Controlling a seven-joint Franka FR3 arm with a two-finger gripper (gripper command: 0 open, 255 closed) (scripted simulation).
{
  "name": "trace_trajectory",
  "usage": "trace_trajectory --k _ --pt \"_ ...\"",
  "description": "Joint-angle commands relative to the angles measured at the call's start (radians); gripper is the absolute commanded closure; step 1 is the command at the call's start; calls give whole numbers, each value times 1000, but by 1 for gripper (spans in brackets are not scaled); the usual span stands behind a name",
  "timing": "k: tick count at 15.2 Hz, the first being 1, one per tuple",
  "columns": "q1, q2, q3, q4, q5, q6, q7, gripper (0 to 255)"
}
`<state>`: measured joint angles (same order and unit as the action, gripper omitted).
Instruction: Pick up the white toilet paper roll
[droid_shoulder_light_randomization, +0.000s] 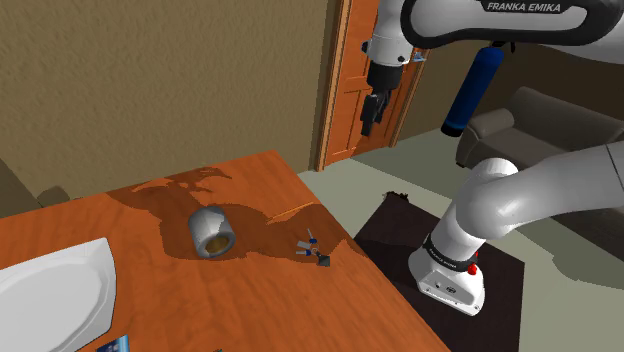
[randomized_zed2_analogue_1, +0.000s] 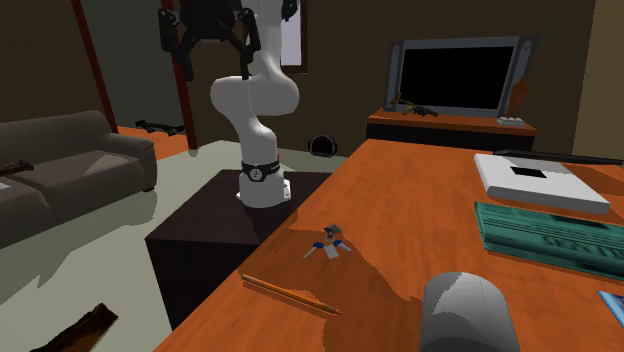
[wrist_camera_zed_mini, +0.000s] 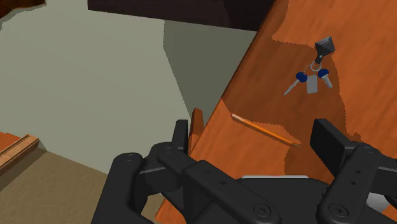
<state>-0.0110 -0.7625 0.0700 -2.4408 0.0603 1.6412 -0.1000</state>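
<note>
1. While the gripper (droid_shoulder_light_randomization: 368, 125) is hanging high in the upper middle of the shoulder view, in front of the orange door (droid_shoulder_light_randomization: 345, 90), the toilet paper roll (droid_shoulder_light_randomization: 211, 231) is lying on its side on the wooden table (droid_shoulder_light_randomization: 100, 215). It is left of centre in that frame and well apart from the hand.
2. That roll is rendering grey rather than white, with its open core facing the shoulder camera. In the second exterior view the toilet paper roll (randomized_zed2_analogue_1: 468, 312) is sitting at the lower right of the frame.
3. The pincer is standing apart and carrying nothing. The fingers (randomized_zed2_analogue_1: 185, 62) are splaying wide at the top left of the second exterior view, and in the wrist view there is a clear gap between them.
4. Looking along the gripper, a bunch of keys (wrist_camera_zed_mini: 312, 77) and a pencil (wrist_camera_zed_mini: 264, 129) are lying on the wood beyond the fingers. In the shoulder view both are sitting between the roll and the table's right edge.
5. My read is that the approach is the step in hand, and no grasp is being made yet.
6. The next move, I'd judge, is calling for carrying the hand across until it is over the roll. The fingers would then need turning to straddle its curved sides, then lowering and closing, all while keeping clear of the keys and pencil.
</note>
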Motion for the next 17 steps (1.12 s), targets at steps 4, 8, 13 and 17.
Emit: trace_trajectory --k 4,8,13,17 --pt "33 30 89 -13 -27 111 23 0" --pt "63 85 212 -23 -83 256 67 0" --pt "65 178 379 -21 -201 426 153 0" --pt "27 269 532 -3 -347 540 258 0"
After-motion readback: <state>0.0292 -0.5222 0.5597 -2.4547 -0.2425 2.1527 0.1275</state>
